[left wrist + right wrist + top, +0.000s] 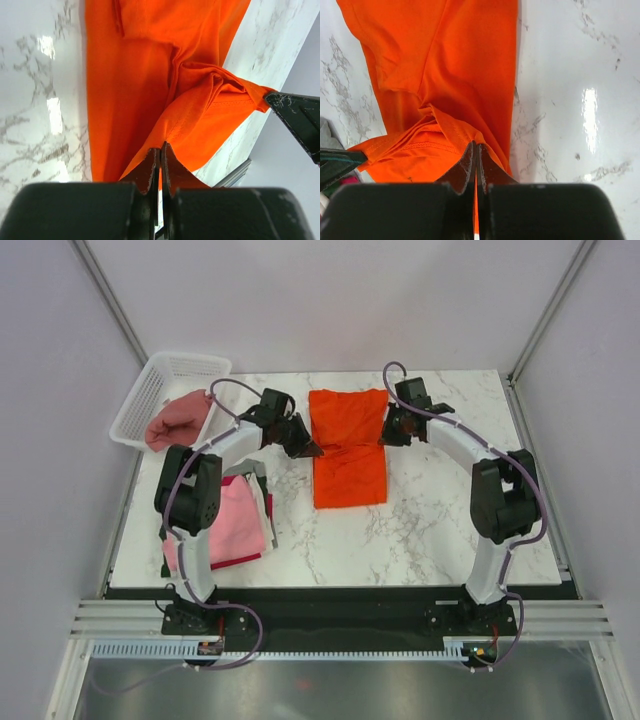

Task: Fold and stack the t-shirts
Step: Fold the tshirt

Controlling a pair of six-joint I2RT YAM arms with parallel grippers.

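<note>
A bright orange t-shirt [348, 448] lies folded into a long strip in the middle of the table. My left gripper [308, 449] is shut on its left edge [165, 135]. My right gripper [385, 435] is shut on its right edge [470, 135]. Both hold the far part of the shirt a little off the table, and the cloth bunches between them. A light pink t-shirt [238, 515] lies on a stack of folded shirts at the left. A dusty rose t-shirt [178, 418] hangs out of the white basket [150, 390].
The white mesh basket stands at the far left corner. The stack under the pink shirt shows dark and white edges [262, 485]. White walls close in the table at the back and sides.
</note>
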